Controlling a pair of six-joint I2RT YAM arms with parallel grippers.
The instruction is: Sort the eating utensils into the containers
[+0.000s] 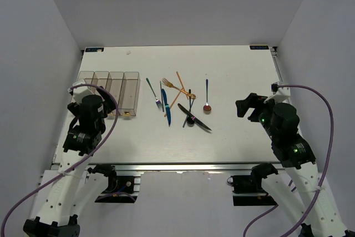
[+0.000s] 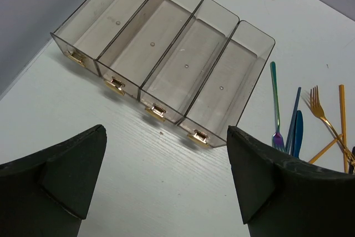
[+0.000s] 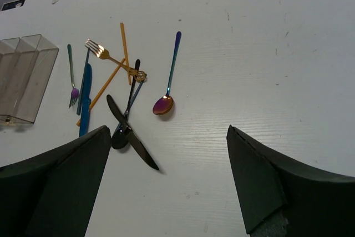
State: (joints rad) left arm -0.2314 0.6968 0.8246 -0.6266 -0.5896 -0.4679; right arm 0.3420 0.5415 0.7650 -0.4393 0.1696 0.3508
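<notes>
Four joined clear bins (image 1: 108,88) stand empty at the table's left; they take up the upper left and middle of the left wrist view (image 2: 166,54). The utensils lie loose mid-table: a teal fork (image 1: 153,94), a blue knife (image 1: 166,108), a gold fork (image 1: 174,86), crossed orange sticks (image 1: 178,90), a black knife (image 1: 195,119) across a black spoon (image 1: 189,116), and an iridescent spoon (image 1: 207,97) apart on the right. My left gripper (image 1: 79,90) is open and empty just before the bins (image 2: 166,176). My right gripper (image 1: 246,106) is open and empty right of the utensils (image 3: 166,181).
The right wrist view shows the black knife (image 3: 133,140), the iridescent spoon (image 3: 164,104), the gold fork (image 3: 105,53) and the bins' end (image 3: 25,76). White walls close in the table on three sides. A purple cable loops off each arm.
</notes>
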